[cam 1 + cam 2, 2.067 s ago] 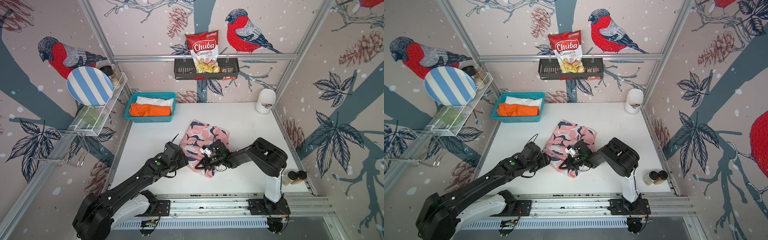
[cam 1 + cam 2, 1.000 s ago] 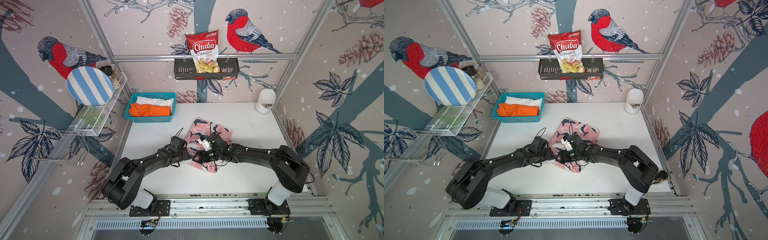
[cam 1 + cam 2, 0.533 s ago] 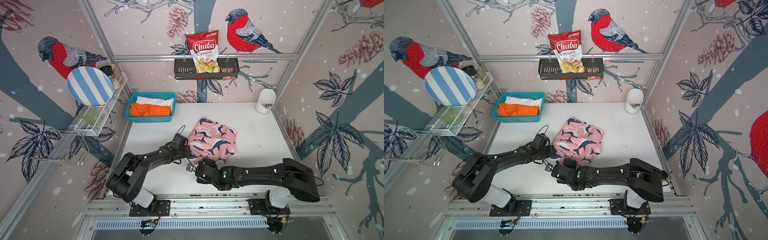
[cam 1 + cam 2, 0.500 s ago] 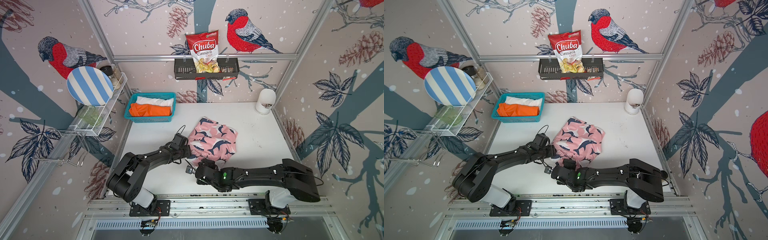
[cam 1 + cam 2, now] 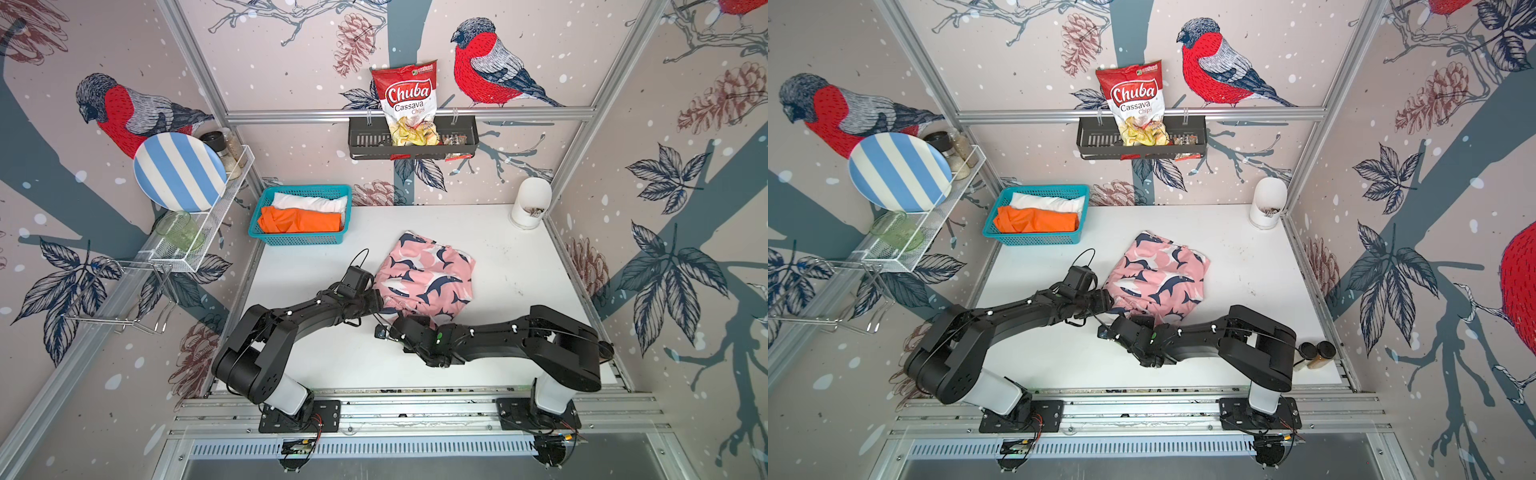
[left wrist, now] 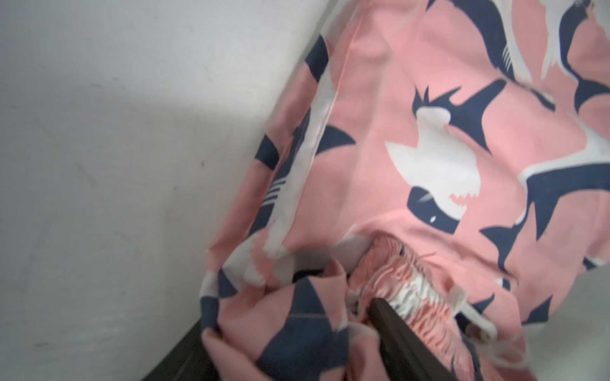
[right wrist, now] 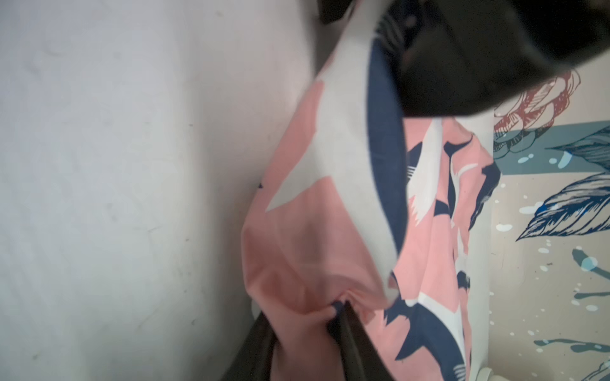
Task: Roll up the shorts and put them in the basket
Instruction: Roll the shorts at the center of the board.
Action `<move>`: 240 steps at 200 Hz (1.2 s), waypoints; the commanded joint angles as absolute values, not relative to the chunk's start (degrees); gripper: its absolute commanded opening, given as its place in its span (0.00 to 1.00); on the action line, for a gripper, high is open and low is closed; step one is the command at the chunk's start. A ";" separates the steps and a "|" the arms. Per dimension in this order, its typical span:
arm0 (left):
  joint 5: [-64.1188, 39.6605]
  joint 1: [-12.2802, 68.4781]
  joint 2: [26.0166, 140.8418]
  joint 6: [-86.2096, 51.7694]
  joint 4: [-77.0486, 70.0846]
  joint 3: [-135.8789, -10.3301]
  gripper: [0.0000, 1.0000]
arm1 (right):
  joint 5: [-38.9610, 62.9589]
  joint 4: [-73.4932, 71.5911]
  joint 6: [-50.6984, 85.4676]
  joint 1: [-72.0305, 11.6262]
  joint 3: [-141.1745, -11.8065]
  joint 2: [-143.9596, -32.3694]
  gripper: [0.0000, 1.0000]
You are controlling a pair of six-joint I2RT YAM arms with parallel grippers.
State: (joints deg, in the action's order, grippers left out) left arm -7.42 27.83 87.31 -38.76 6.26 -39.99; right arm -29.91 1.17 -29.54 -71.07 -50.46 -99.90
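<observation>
The pink shorts point(image 5: 424, 274) lie in a loose folded heap in the middle of the table point(image 5: 519, 266). The white shorts point(image 5: 311, 202) and orange shorts point(image 5: 299, 220) sit in the basket point(image 5: 299, 240) at the far left. The cloth looks light, limp and a little slippery, so it will likely sag and unfold unless held at two points. The gathered waistband and the near hem seem the firmest places to grip.

The left gripper point(image 6: 333, 287) stands wide at the heap's near-left corner with waistband bunched between its fingers; whether it pinches the cloth, I cannot tell. The right gripper point(image 7: 303, 313) is narrow, nipping a fold at the near edge.

Half a second earlier that right gripper hung wide, just short of the cloth. The heap itself looks unchanged.
</observation>
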 commanded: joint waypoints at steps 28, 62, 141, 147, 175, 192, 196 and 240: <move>-3.82 26.82 77.72 -38.21 24.64 -42.89 0.74 | -3.73 11.43 -12.13 -66.19 -58.19 -97.50 0.00; 0.04 26.10 65.09 -38.55 32.62 -43.69 0.78 | 22.45 10.44 0.56 -61.14 -58.83 -96.71 0.00; -11.87 27.48 62.41 -44.91 23.33 -35.51 0.76 | 46.93 -23.89 39.78 -48.33 -44.70 -107.51 0.00; -11.87 27.76 62.85 -45.70 22.18 -35.01 0.77 | 46.86 -25.00 40.95 -47.73 -44.01 -107.87 0.00; -12.10 28.02 65.18 -48.36 16.79 -33.34 0.80 | 44.93 -21.16 40.58 -46.03 -44.28 -108.79 0.00; -12.67 28.04 67.40 -48.97 12.52 -32.39 0.77 | 45.70 -19.92 39.86 -45.17 -43.96 -109.53 0.00; -12.94 28.04 67.99 -49.08 11.43 -32.15 0.75 | 46.20 -19.78 39.50 -45.05 -43.88 -109.62 0.00; -6.93 26.83 75.96 -46.85 10.03 -33.03 0.68 | 46.93 -14.84 34.96 -44.30 -43.02 -105.92 0.00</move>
State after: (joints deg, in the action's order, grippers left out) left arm -10.74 27.70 72.90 -48.03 13.13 -32.36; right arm 48.69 -21.52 38.54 -44.38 -43.24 -108.07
